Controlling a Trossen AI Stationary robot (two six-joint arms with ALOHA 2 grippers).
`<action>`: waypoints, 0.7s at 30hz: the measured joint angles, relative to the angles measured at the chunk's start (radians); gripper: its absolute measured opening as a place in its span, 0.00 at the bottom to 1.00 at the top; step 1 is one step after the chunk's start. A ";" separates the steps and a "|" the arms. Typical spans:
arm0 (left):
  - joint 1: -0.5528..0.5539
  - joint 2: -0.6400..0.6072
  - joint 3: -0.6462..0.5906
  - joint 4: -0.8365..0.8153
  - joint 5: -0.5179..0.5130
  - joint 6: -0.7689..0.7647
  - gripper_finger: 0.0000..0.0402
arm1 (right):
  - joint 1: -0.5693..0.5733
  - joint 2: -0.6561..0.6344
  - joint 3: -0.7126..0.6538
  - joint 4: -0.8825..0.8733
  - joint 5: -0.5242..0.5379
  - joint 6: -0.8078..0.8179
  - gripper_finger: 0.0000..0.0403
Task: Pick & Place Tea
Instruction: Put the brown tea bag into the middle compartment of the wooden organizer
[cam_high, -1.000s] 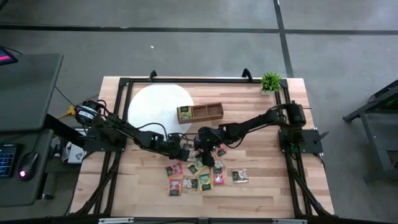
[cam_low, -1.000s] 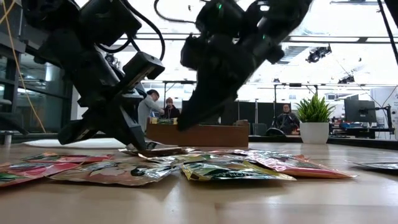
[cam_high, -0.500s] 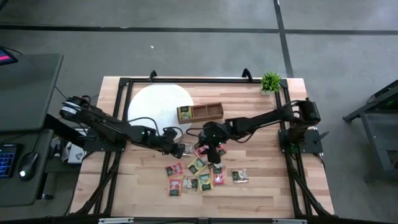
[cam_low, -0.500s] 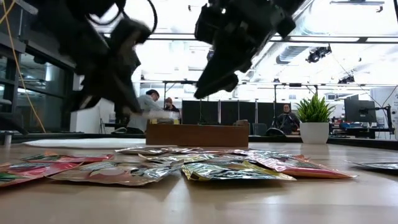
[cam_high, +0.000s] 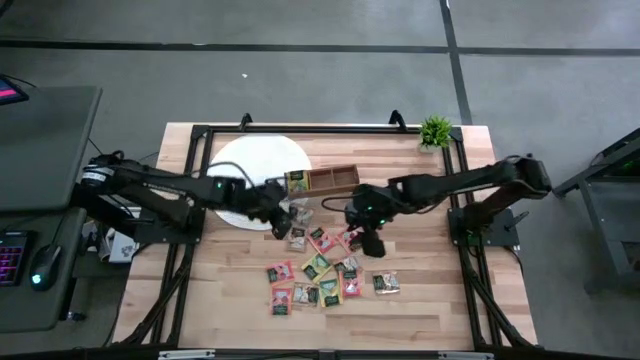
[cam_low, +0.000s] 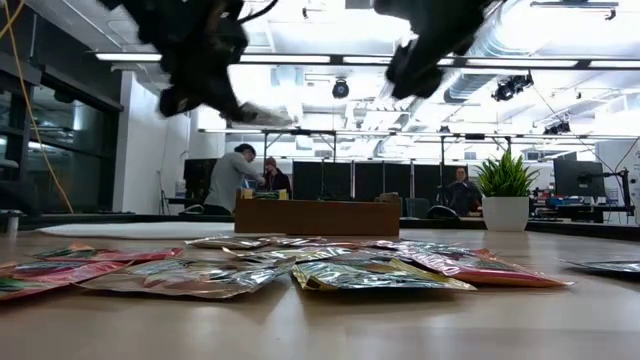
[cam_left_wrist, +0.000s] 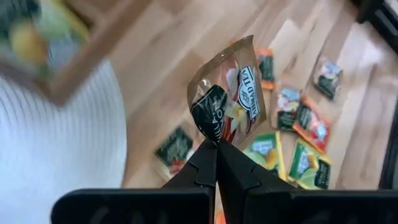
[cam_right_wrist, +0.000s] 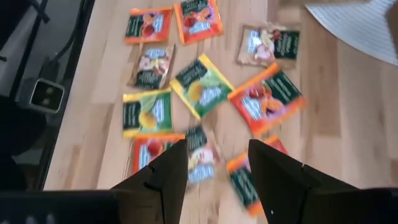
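Brownish tea packet (cam_left_wrist: 225, 102) pinched in left gripper (cam_left_wrist: 215, 144).

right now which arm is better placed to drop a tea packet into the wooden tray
Left. The left gripper is shut on a tea packet and sits right beside the wooden tray. The right gripper is open and empty above the scattered packets.

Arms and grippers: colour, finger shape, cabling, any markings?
Both arms are dark with black cables looping along the links. A small green light shows on each forearm. The left gripper has black fingers tapering to points. The right gripper fingers are black, broad and angular. No markings visible.
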 joint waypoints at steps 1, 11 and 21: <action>0.023 0.011 0.034 -0.020 0.015 0.045 0.00 | 0.000 -0.020 0.000 -0.029 0.006 -0.001 0.41; 0.226 0.147 0.319 -0.220 0.078 0.462 0.00 | 0.000 -0.211 0.000 -0.281 0.161 0.015 0.41; 0.357 0.431 0.618 -0.409 0.155 0.811 0.00 | 0.000 -0.294 0.000 -0.314 0.211 0.086 0.41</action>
